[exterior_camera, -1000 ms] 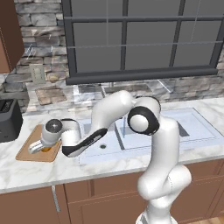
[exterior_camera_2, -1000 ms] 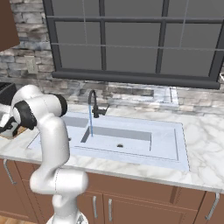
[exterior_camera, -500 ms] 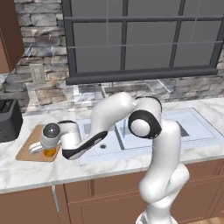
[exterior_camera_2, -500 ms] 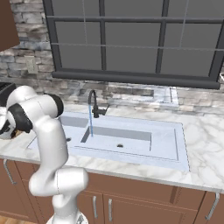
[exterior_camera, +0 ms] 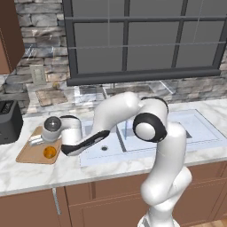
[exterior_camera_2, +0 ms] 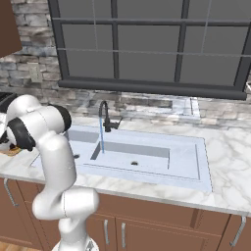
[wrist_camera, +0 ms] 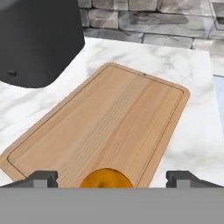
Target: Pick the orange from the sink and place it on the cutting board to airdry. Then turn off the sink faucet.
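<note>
The orange rests on the near right part of the wooden cutting board, left of the sink. My gripper hovers just over it, open. In the hand view the orange lies on the cutting board between the two fingertips, which stand wide apart and clear of it. The black sink faucet stands at the back of the sink, and a thin stream of water runs from its spout into the basin.
A black toaster stands on the counter just left of and behind the board, also large in the hand view as the toaster. A stone wall and a window run behind the counter. My arm stretches across the sink's left basin.
The hand has lifted slightly above the board. The orange stays on the board beneath it, no longer gripped.
</note>
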{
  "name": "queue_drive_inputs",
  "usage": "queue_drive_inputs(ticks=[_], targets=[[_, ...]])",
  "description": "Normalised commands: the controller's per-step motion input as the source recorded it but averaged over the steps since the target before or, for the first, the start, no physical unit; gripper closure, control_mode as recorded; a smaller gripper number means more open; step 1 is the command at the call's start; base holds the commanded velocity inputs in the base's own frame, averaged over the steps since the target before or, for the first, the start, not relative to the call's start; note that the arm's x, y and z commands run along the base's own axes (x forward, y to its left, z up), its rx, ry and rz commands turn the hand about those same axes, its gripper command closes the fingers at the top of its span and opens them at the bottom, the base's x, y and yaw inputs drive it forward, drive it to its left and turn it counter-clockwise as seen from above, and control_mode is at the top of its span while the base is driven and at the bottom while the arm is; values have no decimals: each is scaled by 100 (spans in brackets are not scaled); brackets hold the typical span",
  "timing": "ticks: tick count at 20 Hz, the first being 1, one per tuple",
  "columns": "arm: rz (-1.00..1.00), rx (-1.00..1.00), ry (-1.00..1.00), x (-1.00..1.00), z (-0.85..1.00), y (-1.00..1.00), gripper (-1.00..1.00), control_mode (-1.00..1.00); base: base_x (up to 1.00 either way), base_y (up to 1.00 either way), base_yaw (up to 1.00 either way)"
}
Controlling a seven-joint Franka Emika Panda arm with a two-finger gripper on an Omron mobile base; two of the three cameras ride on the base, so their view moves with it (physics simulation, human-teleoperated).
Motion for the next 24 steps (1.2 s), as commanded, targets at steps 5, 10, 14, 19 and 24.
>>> queue_drive_inputs(ticks=[5,10,14,19,24], targets=[[0,9,0,0,43,-18,-100,-100,0,0,0],[0,7,-4,-20,32,-34,-100,-100,0,0,0],[0,3,-7,-31,29,-36,-100,-100,0,0,0],[0,0,-7,-35,40,-33,-100,-100,0,0,0],[0,0,-2,-33,63,-26,-100,-100,0,0,0]])
